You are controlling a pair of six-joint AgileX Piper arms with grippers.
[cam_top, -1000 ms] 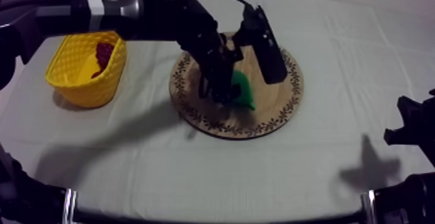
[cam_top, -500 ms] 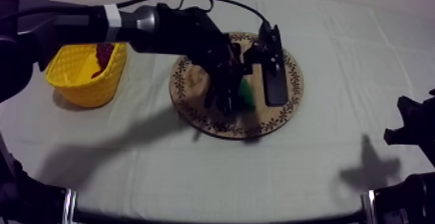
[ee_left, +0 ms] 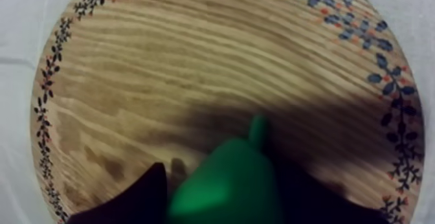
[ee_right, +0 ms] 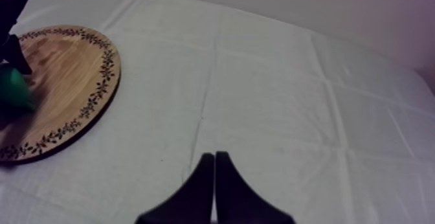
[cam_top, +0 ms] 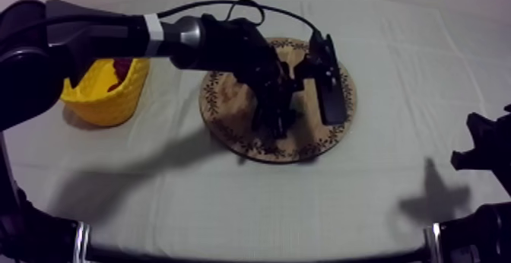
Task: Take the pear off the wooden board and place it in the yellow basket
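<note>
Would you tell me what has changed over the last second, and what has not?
The left gripper reached farther across the board and came down over the pear. The basket, the board and the shut right gripper stayed put.

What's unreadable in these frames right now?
- Top view: the pear is hidden under the left arm.
- Left wrist view: part of the pear is cut off by the picture's edge; the rest is blurred.
- Top view: the left arm covers part of the yellow basket; a red thing inside is too small to identify.
- Whether the pear rests on the wooden board: cannot tell.
</note>
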